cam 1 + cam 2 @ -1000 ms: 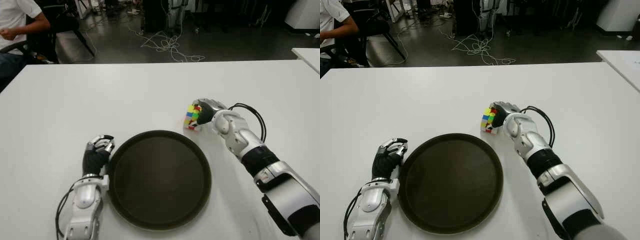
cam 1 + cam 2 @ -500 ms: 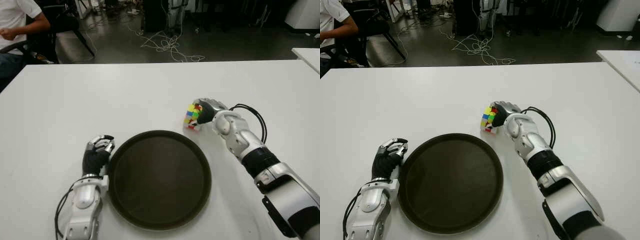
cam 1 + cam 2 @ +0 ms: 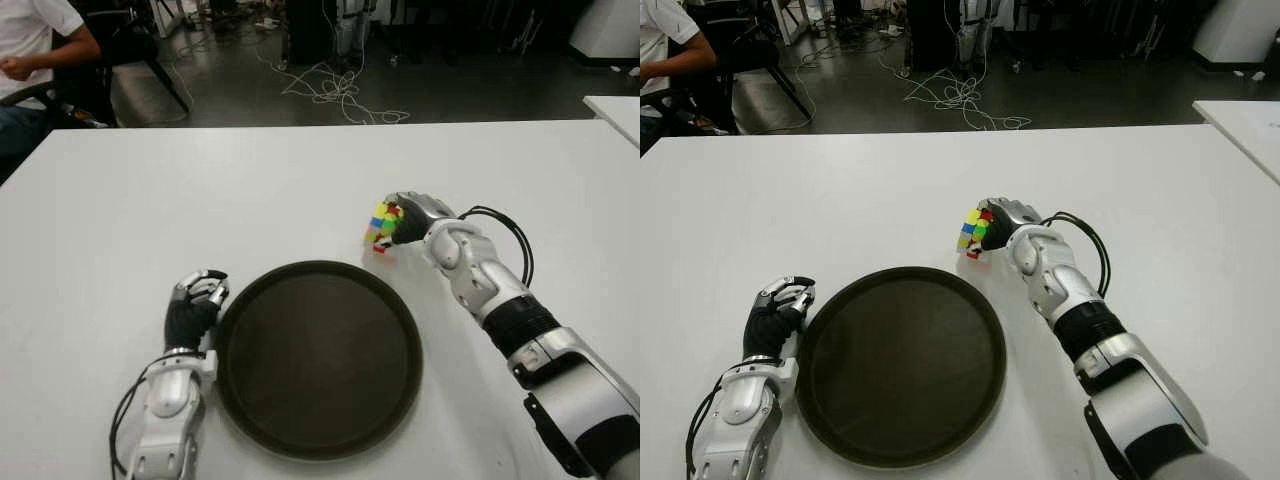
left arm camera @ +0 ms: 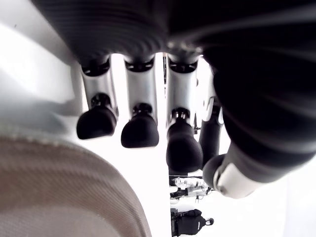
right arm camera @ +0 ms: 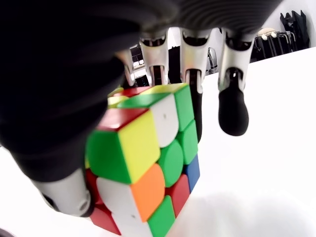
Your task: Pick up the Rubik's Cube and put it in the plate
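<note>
Behind the far right rim of the plate [image 3: 318, 358], the Rubik's Cube [image 3: 380, 223] is partly hidden by the right hand [image 3: 418, 216], whose fingers [image 5: 232, 106] are curled around it. Whether the tilted cube's lower corner touches the white surface [image 3: 200, 190] cannot be made out. Beside the plate's left rim, the left hand [image 3: 195, 303] is seen with fingers [image 4: 139, 131] curled and holding nothing.

right hand [image 3: 415, 216] grips Rubik's Cube [image 3: 381, 224] | apparently tilted | beyond plate [image 3: 318, 357]
</note>
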Robot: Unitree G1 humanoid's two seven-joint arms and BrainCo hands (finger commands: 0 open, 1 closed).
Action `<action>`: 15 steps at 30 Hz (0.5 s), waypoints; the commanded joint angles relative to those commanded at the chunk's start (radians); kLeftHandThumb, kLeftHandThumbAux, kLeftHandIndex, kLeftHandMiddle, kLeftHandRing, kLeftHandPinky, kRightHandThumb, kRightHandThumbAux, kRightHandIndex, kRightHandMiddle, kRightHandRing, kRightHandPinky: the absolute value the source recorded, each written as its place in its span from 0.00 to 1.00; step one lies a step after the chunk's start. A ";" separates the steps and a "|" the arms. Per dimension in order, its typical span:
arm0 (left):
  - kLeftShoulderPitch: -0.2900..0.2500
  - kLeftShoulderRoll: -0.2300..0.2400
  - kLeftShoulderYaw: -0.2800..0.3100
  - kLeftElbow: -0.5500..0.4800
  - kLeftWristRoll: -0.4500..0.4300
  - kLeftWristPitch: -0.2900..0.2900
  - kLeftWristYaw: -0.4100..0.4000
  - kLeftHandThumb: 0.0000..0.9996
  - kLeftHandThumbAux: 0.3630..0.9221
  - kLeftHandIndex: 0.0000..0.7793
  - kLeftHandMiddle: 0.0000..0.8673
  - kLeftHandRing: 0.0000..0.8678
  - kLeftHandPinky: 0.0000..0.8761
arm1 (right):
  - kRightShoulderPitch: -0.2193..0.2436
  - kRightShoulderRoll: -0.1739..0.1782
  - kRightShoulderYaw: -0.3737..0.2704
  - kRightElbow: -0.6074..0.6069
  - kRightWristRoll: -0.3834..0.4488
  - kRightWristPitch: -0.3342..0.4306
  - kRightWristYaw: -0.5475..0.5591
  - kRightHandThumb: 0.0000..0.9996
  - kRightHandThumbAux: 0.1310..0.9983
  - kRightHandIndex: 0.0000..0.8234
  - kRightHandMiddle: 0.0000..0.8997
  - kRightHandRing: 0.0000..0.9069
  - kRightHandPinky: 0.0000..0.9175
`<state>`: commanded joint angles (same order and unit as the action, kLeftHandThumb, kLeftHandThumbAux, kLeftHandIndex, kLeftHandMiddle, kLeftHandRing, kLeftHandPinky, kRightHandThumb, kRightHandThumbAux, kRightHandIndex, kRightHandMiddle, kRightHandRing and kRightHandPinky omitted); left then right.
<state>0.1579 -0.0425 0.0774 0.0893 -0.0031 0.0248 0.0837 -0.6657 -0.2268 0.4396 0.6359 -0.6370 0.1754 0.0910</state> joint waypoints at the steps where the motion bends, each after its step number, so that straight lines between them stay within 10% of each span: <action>1: 0.000 0.000 0.000 0.000 0.001 -0.001 0.000 0.71 0.61 0.57 0.93 0.94 0.92 | 0.001 0.000 -0.001 -0.001 -0.001 0.000 -0.003 0.70 0.68 0.53 0.83 0.84 0.82; 15: -0.006 -0.006 0.002 0.007 -0.003 0.000 0.007 0.71 0.61 0.57 0.93 0.94 0.91 | 0.016 0.004 -0.030 -0.019 0.008 -0.022 -0.076 0.70 0.68 0.53 0.84 0.85 0.84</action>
<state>0.1514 -0.0484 0.0798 0.0960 -0.0061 0.0252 0.0909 -0.6501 -0.2230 0.4093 0.6164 -0.6285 0.1535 0.0155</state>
